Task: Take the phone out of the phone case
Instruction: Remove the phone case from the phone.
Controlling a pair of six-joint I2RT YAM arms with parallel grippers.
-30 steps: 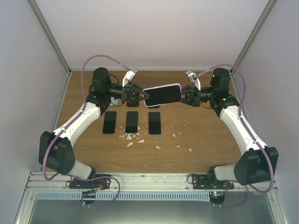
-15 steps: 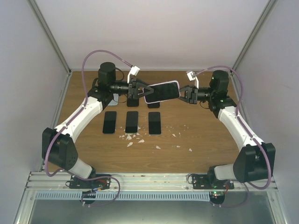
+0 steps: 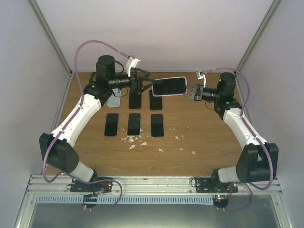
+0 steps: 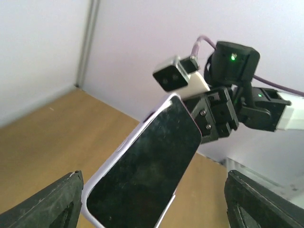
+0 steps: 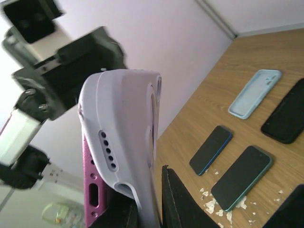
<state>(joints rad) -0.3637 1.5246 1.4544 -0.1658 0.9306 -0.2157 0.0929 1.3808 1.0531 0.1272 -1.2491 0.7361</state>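
Cased phone (image 3: 168, 86) hung mid-air, upper centre of top view. Right gripper (image 3: 189, 90) clamped lilac phone case (image 5: 121, 123) at right end. Left gripper (image 3: 146, 85) gaped, jaws straddling left end untouched. Step, likely: setting grip. Next move needed a clamp on the case rim alone, then a peel.

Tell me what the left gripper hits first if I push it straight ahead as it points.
The cased phone, held at its far end by the shut right gripper. Its near end lies in line between the open fingers of the left gripper; how close is unclear.
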